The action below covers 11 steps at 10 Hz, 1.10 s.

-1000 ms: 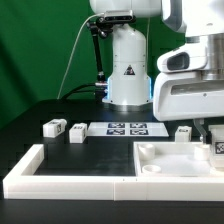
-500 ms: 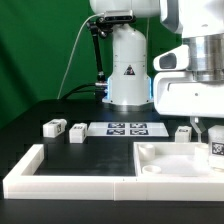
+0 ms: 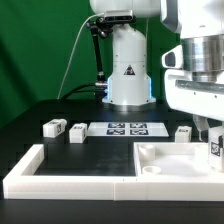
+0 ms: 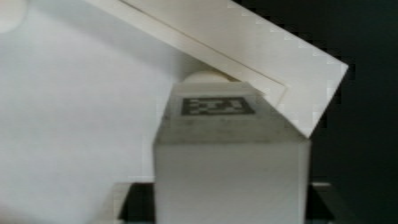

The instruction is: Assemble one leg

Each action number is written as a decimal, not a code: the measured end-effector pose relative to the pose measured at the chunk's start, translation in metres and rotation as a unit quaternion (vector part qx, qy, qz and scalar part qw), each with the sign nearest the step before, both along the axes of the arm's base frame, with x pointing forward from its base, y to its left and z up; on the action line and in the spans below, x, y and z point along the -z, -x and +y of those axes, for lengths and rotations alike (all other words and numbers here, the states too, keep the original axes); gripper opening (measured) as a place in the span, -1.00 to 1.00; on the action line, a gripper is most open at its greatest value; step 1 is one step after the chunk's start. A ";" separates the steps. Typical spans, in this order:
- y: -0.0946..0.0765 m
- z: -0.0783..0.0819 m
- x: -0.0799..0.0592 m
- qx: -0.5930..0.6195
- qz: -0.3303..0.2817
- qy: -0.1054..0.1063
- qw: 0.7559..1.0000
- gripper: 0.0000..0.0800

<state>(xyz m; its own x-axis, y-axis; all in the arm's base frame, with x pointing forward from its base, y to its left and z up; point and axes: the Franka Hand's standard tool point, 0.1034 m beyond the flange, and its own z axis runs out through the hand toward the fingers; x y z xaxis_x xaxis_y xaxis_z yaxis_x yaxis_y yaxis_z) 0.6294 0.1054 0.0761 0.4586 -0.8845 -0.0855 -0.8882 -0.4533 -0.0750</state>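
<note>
My gripper is shut on one leg, a small white block with a black-and-white tag. It holds the leg just above the near right corner of the large white square part. In the wrist view the leg fills the space between my gripper's dark fingers, tag facing the camera. The square part's white surface and its corner wall lie beyond the leg. Three more legs lie on the black table: two at the exterior view's left, one at its right.
The marker board lies flat in front of the robot base. The long white L-shaped rail runs along the front and up the exterior view's left, against the square part.
The arm has shifted slightly with the leg still held. The other parts have not moved.
</note>
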 end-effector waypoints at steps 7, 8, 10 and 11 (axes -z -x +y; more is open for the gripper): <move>0.004 0.011 0.000 -0.279 -0.020 0.007 0.960 0.62; 0.005 0.012 -0.001 -0.329 -0.021 0.006 0.944 0.62; 0.005 0.014 -0.001 -0.416 -0.028 0.007 0.909 0.62; 0.005 0.015 -0.001 -0.468 -0.033 0.011 0.883 0.62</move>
<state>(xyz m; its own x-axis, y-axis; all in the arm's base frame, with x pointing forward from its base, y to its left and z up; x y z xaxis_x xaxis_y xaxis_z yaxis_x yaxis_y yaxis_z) 0.6246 0.1203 0.0772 0.9931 -0.1159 -0.0192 -0.1172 -0.9887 -0.0939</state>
